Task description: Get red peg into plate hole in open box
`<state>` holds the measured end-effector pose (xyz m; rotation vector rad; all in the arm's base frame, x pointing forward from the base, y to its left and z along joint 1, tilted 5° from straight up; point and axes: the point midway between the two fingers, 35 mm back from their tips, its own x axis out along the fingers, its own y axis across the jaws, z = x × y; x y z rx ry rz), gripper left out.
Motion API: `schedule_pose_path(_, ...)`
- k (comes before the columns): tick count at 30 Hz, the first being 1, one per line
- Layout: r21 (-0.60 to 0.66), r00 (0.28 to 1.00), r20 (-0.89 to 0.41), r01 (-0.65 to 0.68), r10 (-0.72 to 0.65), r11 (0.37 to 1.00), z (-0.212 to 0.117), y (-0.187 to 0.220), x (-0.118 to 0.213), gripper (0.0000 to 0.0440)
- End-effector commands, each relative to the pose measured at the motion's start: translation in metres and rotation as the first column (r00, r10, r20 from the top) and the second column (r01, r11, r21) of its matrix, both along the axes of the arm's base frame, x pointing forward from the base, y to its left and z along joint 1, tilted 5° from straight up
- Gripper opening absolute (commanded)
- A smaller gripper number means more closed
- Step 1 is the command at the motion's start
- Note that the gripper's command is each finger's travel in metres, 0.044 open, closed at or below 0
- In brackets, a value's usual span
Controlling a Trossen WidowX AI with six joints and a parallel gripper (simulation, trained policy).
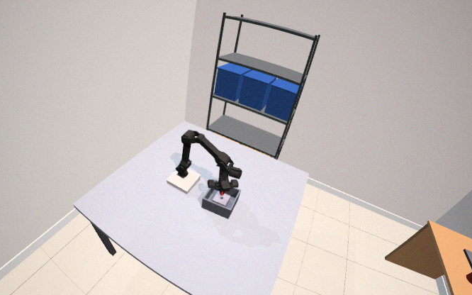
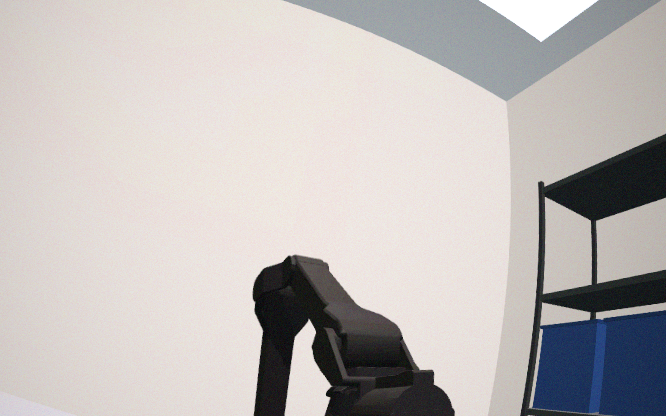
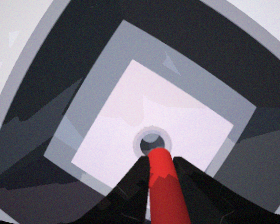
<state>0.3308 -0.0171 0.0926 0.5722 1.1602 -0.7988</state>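
Observation:
The red peg is held between the black fingertips, pointing down. My gripper is shut on it, at the open top of the grey box. The pale plate lies at the bottom of the box, with a round hole near its middle. In the wrist view the peg's tip overlaps the near rim of the hole, and much of the hole still shows beyond it. I cannot tell how high the tip is above the plate. The exterior view does not show the peg, box or gripper fingers.
The box walls stand around the peg and fingertips. The arm's pale base block is on the table, left of the box. A shelf rack with blue bins stands behind the table. A wooden desk is at the far right.

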Motion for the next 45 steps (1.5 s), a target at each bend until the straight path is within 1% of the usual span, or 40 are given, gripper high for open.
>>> schedule_pose_path(1, 0.021, 0.999, -0.019, -0.036, 0.037, 0.999, -0.012, -0.004, 0.003, 0.0)
schedule_pose_path(5, 0.043, 0.996, -0.044, -0.075, 0.077, 0.996, -0.023, -0.005, 0.003, 0.0007)
schedule_pose_path(7, 0.055, 0.994, -0.057, -0.091, 0.094, 0.994, -0.029, -0.005, 0.003, 0.0038)
schedule_pose_path(11, 0.075, 0.991, -0.076, -0.104, 0.11, 0.992, -0.036, -0.007, 0.005, 0.0132)
schedule_pose_path(12, 0.079, 0.991, -0.081, -0.1, 0.107, 0.992, -0.037, -0.009, 0.005, 0.015)
schedule_pose_path(13, 0.082, 0.991, -0.086, -0.099, 0.106, 0.992, -0.038, -0.011, 0.005, 0.0157)
schedule_pose_path(15, 0.077, 0.989, -0.086, -0.11, 0.117, 0.991, -0.034, -0.015, 0.009, 0.0159)
schedule_pose_path(18, 0.085, 0.989, -0.081, -0.119, 0.126, 0.989, -0.029, -0.016, 0.017, 0.0182)
schedule_pose_path(21, 0.101, 0.988, -0.073, -0.129, 0.136, 0.987, -0.023, -0.016, 0.025, 0.0218)
schedule_pose_path(29, 0.15, 0.987, -0.061, -0.14, 0.151, 0.979, -0.012, -0.012, 0.047, 0.0424)
schedule_pose_path(30, 0.158, 0.986, -0.059, -0.142, 0.153, 0.977, -0.01, -0.011, 0.05, 0.044)
schedule_pose_path(35, 0.2, 0.985, -0.033, -0.16, 0.17, 0.967, 0.001, -0.005, 0.066, 0.044)
schedule_pose_path(45, 0.244, 0.973, 0.05, -0.23, 0.225, 0.942, 0.026, 0.014, 0.098, 0.044)
